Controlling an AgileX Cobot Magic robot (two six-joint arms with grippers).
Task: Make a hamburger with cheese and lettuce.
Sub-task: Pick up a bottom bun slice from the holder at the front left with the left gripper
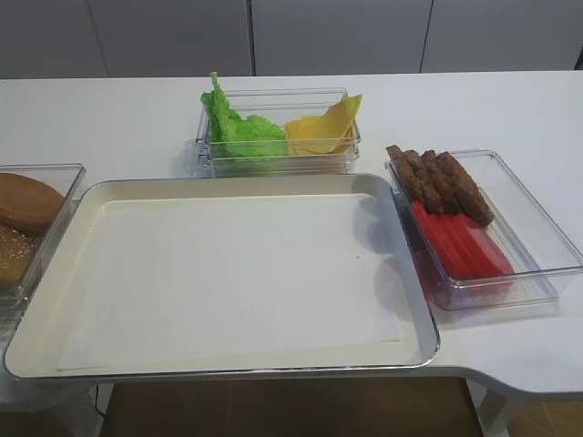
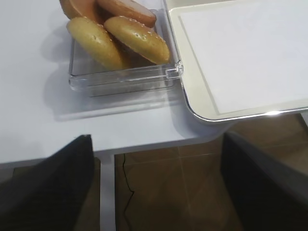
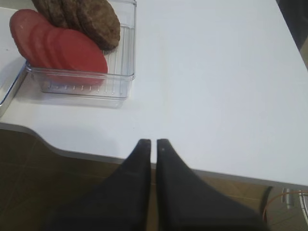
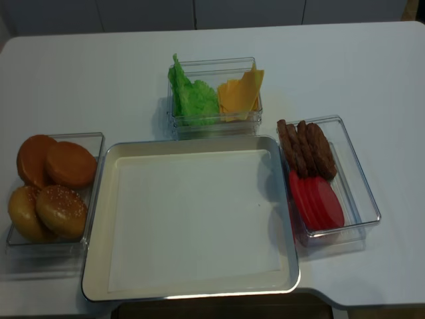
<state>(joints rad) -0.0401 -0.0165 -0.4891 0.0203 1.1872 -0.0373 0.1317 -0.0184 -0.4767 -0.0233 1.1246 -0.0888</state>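
Note:
Green ruffled lettuce (image 1: 239, 129) and yellow cheese slices (image 1: 323, 132) stand side by side in a clear bin behind the tray; both also show in the realsense view, lettuce (image 4: 191, 93) and cheese (image 4: 239, 93). No bun half with a pale cut face shows. Whole-looking buns (image 4: 53, 193) lie in a clear bin left of the tray, also in the left wrist view (image 2: 125, 38). My left gripper (image 2: 156, 144) is open and empty, off the table's front edge below the bun bin. My right gripper (image 3: 154, 142) is shut and empty at the front edge, right of the tomato bin.
A large cream tray (image 1: 228, 187) with a white liner fills the middle. A clear bin at the right holds brown patties (image 1: 442, 182) and red tomato slices (image 1: 460, 246). Neither arm shows in the two high views.

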